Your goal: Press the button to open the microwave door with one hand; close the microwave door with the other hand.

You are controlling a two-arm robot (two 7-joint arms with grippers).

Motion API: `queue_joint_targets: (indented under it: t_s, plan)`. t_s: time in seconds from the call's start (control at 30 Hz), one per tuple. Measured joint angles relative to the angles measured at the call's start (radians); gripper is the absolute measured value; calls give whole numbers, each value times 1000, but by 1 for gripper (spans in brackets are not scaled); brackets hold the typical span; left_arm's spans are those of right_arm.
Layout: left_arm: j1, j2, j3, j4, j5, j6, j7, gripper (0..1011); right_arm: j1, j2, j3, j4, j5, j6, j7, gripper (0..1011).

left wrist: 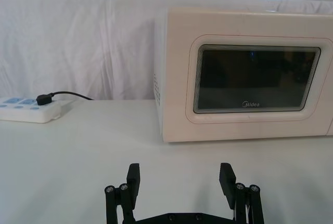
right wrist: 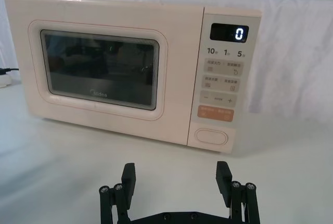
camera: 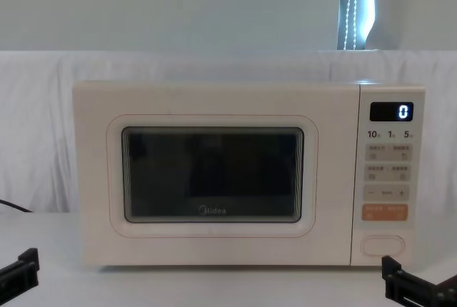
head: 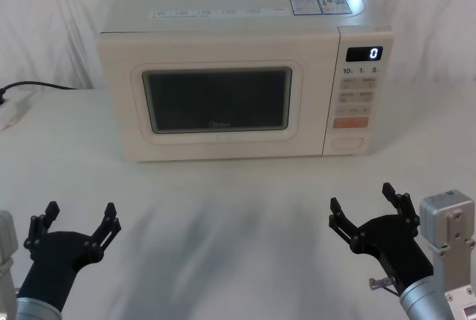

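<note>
The microwave door (head: 216, 100) is shut, facing the robot, its long axis running left–right; the button (head: 347, 142) sits at the control strip's bottom — both the left gripper (head: 78, 219) and the right gripper (head: 361, 199) wide open, empty, near the table's front edge.

A white cloth (camera: 43, 164) drapes the backdrop beneath a pale wall (camera: 178, 7) with a bright window strip (camera: 355, 7).

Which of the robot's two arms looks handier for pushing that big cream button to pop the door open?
Probably the right. The button sits at the microwave's lower right corner, almost straight ahead of the open right tool. The left tool, also open, waits facing the microwave door.
</note>
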Motion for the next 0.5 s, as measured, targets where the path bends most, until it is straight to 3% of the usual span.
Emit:
queue_joint_targets:
  t_s: [0.5]
  plan:
    - [0,0,0,0,0,0,0,1001,0,0,0,0,0,0,0,1002]
